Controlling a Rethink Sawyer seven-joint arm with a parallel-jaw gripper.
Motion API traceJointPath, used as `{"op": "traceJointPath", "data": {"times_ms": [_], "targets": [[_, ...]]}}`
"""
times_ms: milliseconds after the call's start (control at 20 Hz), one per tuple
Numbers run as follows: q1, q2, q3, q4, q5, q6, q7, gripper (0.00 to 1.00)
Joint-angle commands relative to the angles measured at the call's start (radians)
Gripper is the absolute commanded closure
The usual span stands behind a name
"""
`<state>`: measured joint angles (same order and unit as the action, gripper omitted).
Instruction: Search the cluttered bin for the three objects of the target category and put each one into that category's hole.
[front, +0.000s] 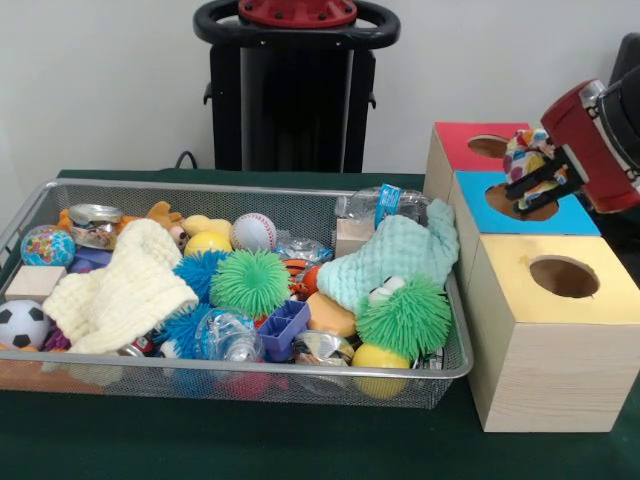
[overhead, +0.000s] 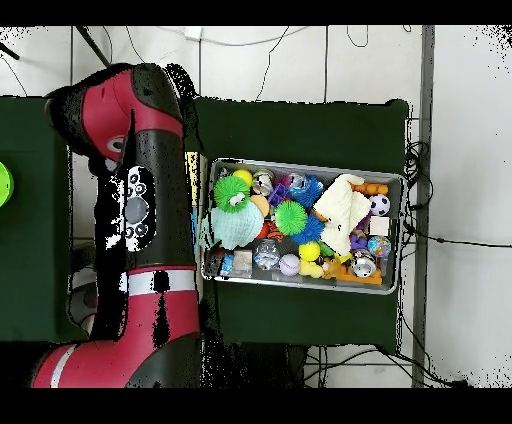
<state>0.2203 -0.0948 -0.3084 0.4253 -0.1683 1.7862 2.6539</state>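
Note:
The wire mesh bin (front: 300, 367) fills the left and middle of the table, packed with toys; it also shows in the overhead view (overhead: 300, 163). My gripper (front: 535, 178) is at the right, above the blue-topped box (front: 575, 216). It is shut on a multi-coloured patterned toy (front: 524, 153) held over that box's hole. The yellow-topped box (front: 600, 300) stands nearest the camera, its round hole (front: 563, 276) open and empty. In the overhead view the arm (overhead: 140, 220) hides the gripper and the boxes.
A red-topped box (front: 455, 135) stands behind the blue one. The bin holds green spiky balls (front: 250, 283), a baseball (front: 253, 231), a soccer ball (front: 22, 324), a globe ball (front: 47, 245), a cream knit cloth (front: 125, 290) and a mint cloth (front: 395, 255).

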Motion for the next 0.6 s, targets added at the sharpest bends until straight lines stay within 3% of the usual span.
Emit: {"op": "traceJointPath", "data": {"times_ms": [50,250,600], "targets": [[-0.083,0.099,0.023,-0.106,0.034,0.054,0.213,1.00],[-0.094,0.136,0.032,-0.107,0.035,-0.029,0.281,1.00],[-0.074,0.183,0.016,-0.127,0.031,-0.040,0.352,1.00]]}}
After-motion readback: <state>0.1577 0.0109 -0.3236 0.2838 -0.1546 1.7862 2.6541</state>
